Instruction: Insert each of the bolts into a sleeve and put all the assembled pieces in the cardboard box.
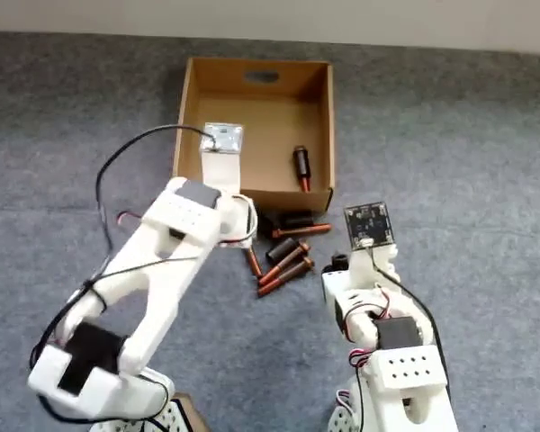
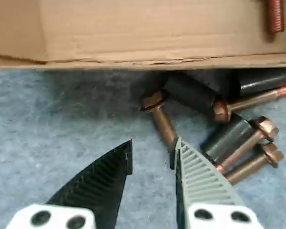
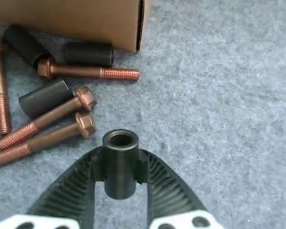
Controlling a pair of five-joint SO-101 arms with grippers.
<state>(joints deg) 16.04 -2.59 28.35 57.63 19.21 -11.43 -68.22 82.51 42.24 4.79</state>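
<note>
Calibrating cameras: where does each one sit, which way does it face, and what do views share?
High view: fixed overhead, looking down; left arm, right arm, cardboard box, loose bolts.
Left wrist view: on left arm, facing the box wall past its open left end effector.
Right wrist view: on right arm, facing bolts past the right end effector, shut on a sleeve.
Shared: all three show bolts and box.

The bolts (image 3: pixel 57 113) beyond the right gripper (image 3: pixel 120 153) jaws are shiny copper-coloured metal with rough threads. The sleeve (image 3: pixel 119 177) between those jaws is smooth, dull black. The cardboard box (image 3: pixel 62 14) is matt brown. The table (image 3: pixel 219 95) is fuzzy grey cloth.
</note>
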